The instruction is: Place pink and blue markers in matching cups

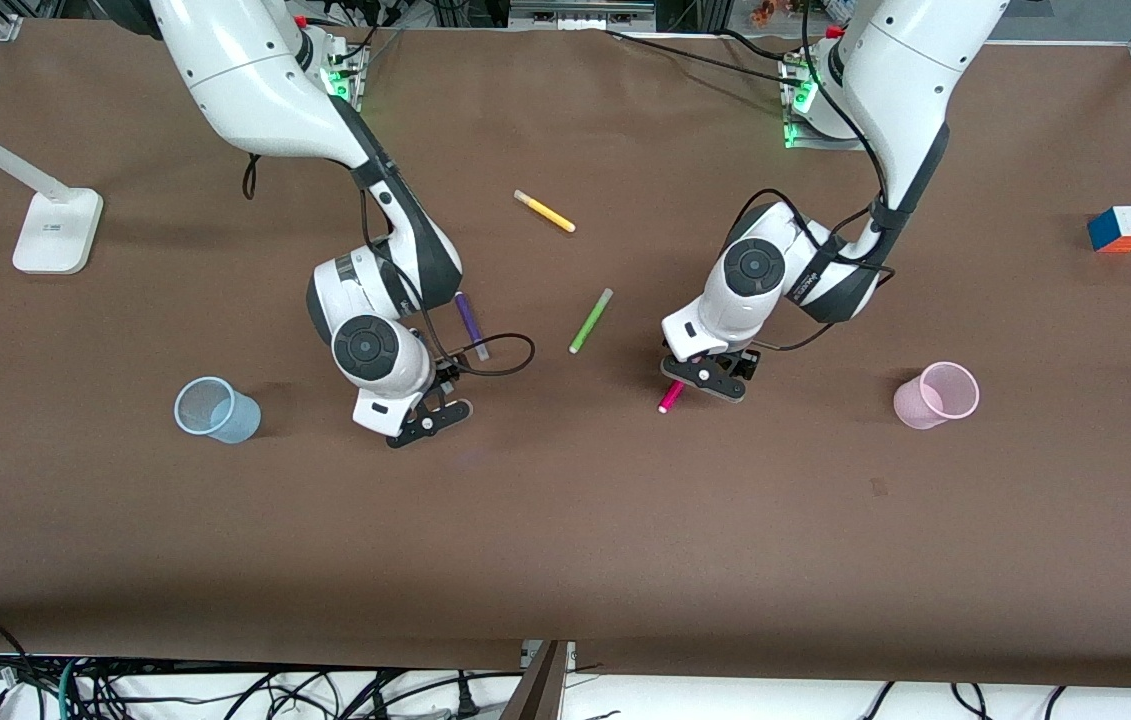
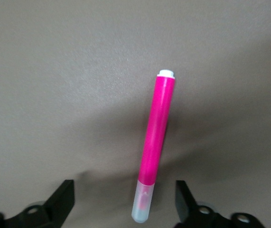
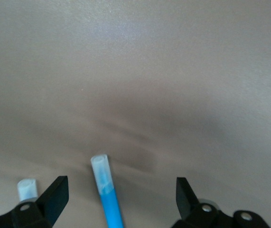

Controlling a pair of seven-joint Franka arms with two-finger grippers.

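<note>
Over the brown table, left gripper (image 2: 124,202) open astride pink marker (image 2: 155,142), right gripper (image 3: 121,197) open astride blue marker (image 3: 108,192), no legible writing

table (image 1: 565,540): brown cover | pink marker (image 1: 670,398) mid-table, beside green pen (image 1: 590,320) | yellow pen (image 1: 544,211) farther from camera | purple pen (image 1: 470,322) | blue marker (image 3: 107,192) | blue cup (image 1: 215,409) toward right arm's end | pink cup (image 1: 937,395), cube (image 1: 1121,229) toward left arm's end | lamp base (image 1: 57,231)

Left end effector (image 1: 706,381) low, fingers spread; right end effector (image 1: 430,418) likewise
</note>
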